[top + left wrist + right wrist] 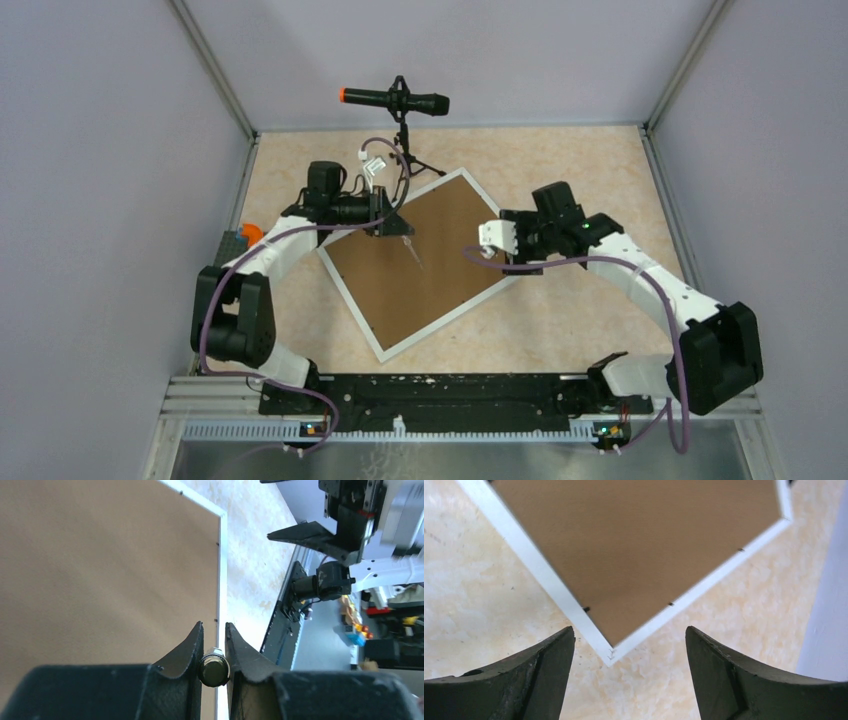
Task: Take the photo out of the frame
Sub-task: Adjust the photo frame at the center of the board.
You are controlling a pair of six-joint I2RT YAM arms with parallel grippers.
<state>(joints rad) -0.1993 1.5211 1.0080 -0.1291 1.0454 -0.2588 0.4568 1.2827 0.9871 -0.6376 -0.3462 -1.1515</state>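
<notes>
The white frame (450, 318) lies face down on the table, turned like a diamond, with its brown backing board (430, 270) up. The photo is hidden under the board. My left gripper (395, 228) hovers over the frame's upper left edge, shut on a small dark tool (215, 669) whose thin metal tip (412, 252) points down at the board. In the left wrist view the gripper (214, 630) sits above the frame's white edge (223, 580). My right gripper (497, 245) is open and empty above the frame's right corner (611, 656), which lies between its wide jaws (629, 650).
A black microphone with an orange tip (395, 100) stands on a small tripod just behind the frame. A small white clip (372, 165) sits on my left arm's purple cable near it. An orange and black object (245, 234) sits at the left wall. Enclosure walls ring the table (590, 170).
</notes>
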